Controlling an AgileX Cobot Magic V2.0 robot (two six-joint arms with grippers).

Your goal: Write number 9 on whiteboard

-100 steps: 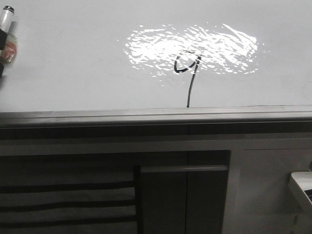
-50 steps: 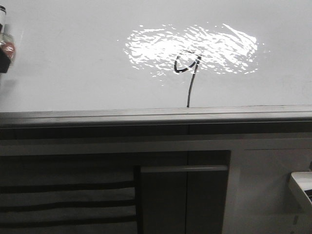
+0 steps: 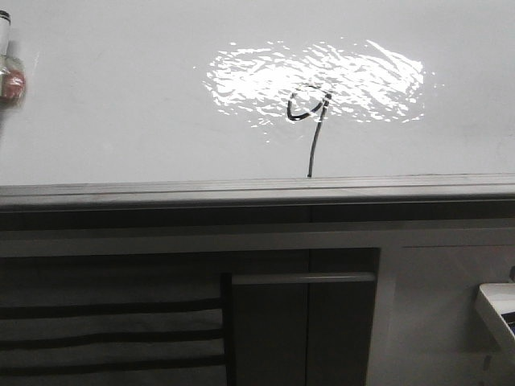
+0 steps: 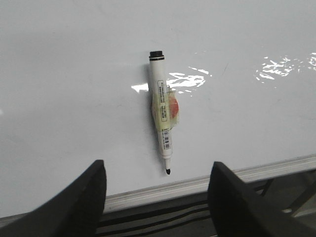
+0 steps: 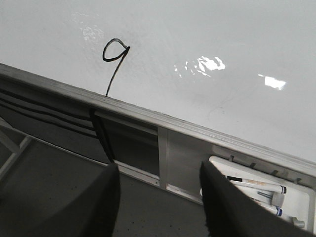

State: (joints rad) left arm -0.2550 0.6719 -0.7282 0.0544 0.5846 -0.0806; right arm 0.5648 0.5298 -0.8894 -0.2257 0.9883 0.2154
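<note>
The number 9 [image 3: 314, 145] is a thin black line on the whiteboard [image 3: 121, 121], its loop in the glare patch and its tail reaching the grey rim. It also shows in the right wrist view [image 5: 118, 69]. A white marker [image 4: 163, 113] with a yellow and red wrap lies against the board, uncapped tip towards the rim, and shows at the far left edge of the front view [image 3: 6, 48]. My left gripper [image 4: 158, 170] is open and empty, drawn back from the marker. My right gripper [image 5: 159, 168] is open and empty, below the board's rim.
Grey cabinet panels [image 3: 306, 322] with dark slats stand under the board's rim [image 3: 241, 189]. A white tray [image 5: 266, 192] holding spare markers hangs at the lower right and shows in the front view [image 3: 499, 310].
The dark finger of my left gripper by the marker at the far left has drawn out of the front view. The marker stays on the board. The 9 is unchanged.
</note>
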